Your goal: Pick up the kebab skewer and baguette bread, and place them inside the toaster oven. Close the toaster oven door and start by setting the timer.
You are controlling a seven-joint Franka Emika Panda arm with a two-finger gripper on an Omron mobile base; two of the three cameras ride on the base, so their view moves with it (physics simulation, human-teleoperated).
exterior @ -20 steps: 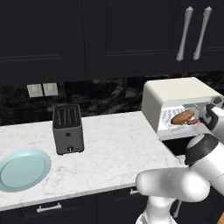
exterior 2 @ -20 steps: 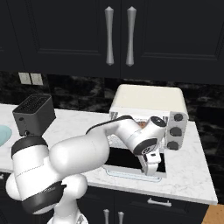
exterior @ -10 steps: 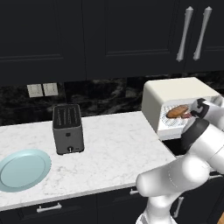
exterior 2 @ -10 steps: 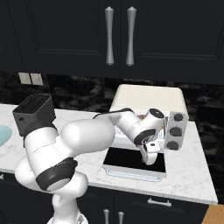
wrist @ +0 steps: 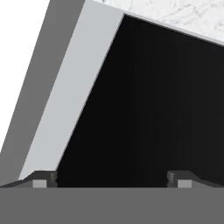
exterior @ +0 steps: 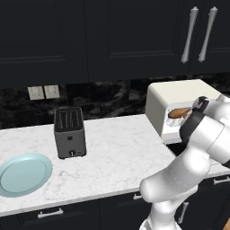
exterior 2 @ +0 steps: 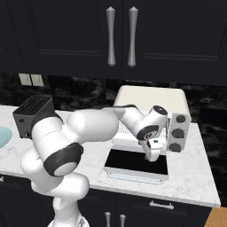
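The cream-white toaster oven (exterior 2: 150,99) stands on the counter at the right, with its three knobs (exterior 2: 178,133) on the side. The toaster oven door (exterior 2: 133,163) lies folded down flat, dark glass up. My gripper (exterior 2: 152,156) points down just above the glass, open and empty. In the hand view the dark glass of the door (wrist: 153,109) and its pale frame (wrist: 83,87) lie close under my gripper (wrist: 112,179), whose fingertips (wrist: 43,178) stand wide apart. The baguette bread (exterior: 179,112) lies on the rack inside the oven (exterior: 179,96). The kebab skewer is hidden behind my arm.
A dark grey slot toaster (exterior: 69,132) stands mid-counter and a pale blue plate (exterior: 24,173) lies at the front left. Dark upper cabinets (exterior 2: 119,35) hang above the oven. The marble counter (wrist: 175,13) runs past the door's edge.
The hand has drawn back from the oven's mouth and risen slightly over the open door. The jaws stayed open and the bread stayed inside.
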